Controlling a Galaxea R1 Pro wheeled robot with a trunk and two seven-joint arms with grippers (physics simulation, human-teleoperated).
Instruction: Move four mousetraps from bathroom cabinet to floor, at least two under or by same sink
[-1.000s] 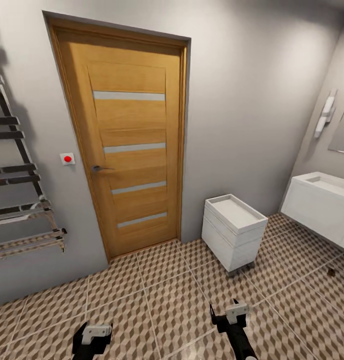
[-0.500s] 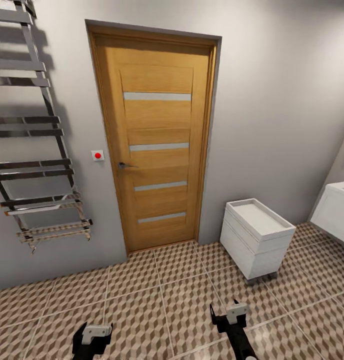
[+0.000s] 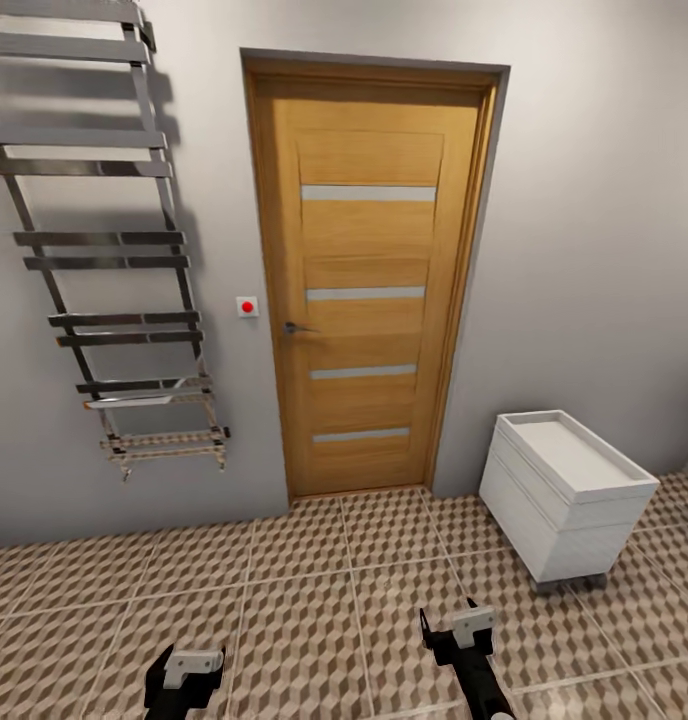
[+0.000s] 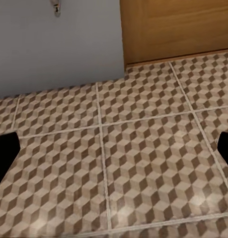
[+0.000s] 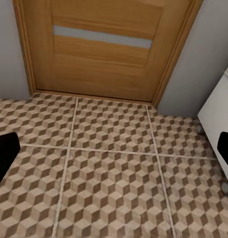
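Head view: closed orange-wood door straight ahead in grey wall, w/ four pale horizontal strips and small dark handle on its left edge. Just left of door, small white switch plate w/ red button. Further left of door, metal ladder-style towel rail fixed on wall, rungs in pairs. Right of door, near wall, boxy white drawer unit w/ shallow tray top, standing on small feet on bathroom floor — cube-pattern brown/beige tiles, pale grout. No mousetraps or cabinet to place in these pics. Left gripper low in front of door, towards rail side, over floor, nothing held; right gripper low in front of door, towards drawer-unit side, over floor, nothing held. Left wrist view: floor tiles running up to wall and door's bottom edge; dark fingertips at both frame edges, far apart, so spread wide, empty between. Right wrist view: door's lower part w/ one pale strip, floor in front, white drawer unit at edge w/ feet on tiles; fingertips at both frame edges, wide apart, empty between.
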